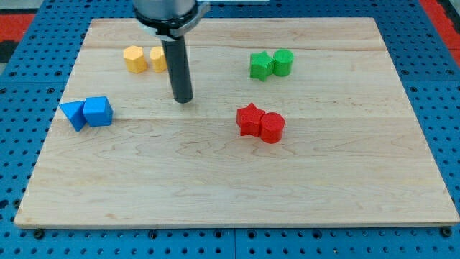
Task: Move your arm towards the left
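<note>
My tip rests on the wooden board, left of centre in the upper half. Just up and left of it lie a yellow hexagonal block and a second yellow block, partly hidden behind the rod. A blue triangular block touches a blue cube at the view's left. A red star block touches a red cylinder right of the tip. A green star block touches a green cylinder at the upper right.
The board lies on a blue perforated table. A red surface shows at the view's top right corner, and another at the top left.
</note>
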{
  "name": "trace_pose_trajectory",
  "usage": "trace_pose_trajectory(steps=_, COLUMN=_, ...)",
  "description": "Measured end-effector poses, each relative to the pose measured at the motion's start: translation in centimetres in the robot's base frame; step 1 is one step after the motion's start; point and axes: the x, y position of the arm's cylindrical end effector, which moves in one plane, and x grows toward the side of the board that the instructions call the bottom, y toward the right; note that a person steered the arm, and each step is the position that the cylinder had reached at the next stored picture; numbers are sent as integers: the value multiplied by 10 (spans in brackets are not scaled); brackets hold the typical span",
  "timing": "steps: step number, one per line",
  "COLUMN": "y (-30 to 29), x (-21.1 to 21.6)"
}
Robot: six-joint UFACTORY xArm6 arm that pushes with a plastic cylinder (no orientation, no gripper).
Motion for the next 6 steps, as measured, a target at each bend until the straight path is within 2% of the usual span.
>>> trace_pose_trajectory(steps=3, y=13, x=3)
trace_pose_trajectory(steps=4, y=14, x=70)
trace_pose_trajectory(steps=5, y=-61, x=104)
trace_pose_trajectory(steps=6, y=-124, x=104)
